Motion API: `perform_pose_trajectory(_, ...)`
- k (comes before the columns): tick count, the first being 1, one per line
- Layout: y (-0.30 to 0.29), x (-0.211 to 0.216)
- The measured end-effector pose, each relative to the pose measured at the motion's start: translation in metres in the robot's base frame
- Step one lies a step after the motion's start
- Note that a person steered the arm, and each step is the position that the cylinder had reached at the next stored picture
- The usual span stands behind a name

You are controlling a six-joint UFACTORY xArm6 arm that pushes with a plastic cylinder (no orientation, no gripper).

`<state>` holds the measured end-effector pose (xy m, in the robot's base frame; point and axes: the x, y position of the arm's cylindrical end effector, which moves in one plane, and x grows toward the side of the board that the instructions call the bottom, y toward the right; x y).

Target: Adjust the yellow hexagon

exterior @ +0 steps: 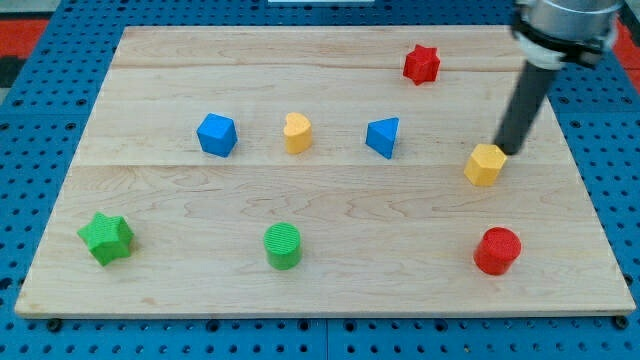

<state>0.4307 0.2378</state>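
The yellow hexagon (484, 165) lies on the wooden board at the view's right, a little above mid-height. My tip (505, 151) is the lower end of the dark rod that comes down from the view's top right. It stands just to the upper right of the yellow hexagon, at or very near its edge.
A red star (422, 64) sits at the top right. A blue triangle (383, 137), a yellow heart (296, 132) and a blue cube (216, 135) form a row in the middle. A green star (107, 238), a green cylinder (283, 246) and a red cylinder (497, 250) lie along the bottom.
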Motion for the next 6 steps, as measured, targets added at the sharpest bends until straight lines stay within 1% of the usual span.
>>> perform_pose_trajectory(1, 0.018, 0.041)
perform_pose_trajectory(2, -0.055, 0.066)
perform_pose_trajectory(3, -0.07, 0.044)
perform_pose_trajectory(4, -0.059, 0.017)
perform_pose_trajectory(5, -0.043, 0.018)
perform_pose_trajectory(6, -0.042, 0.048)
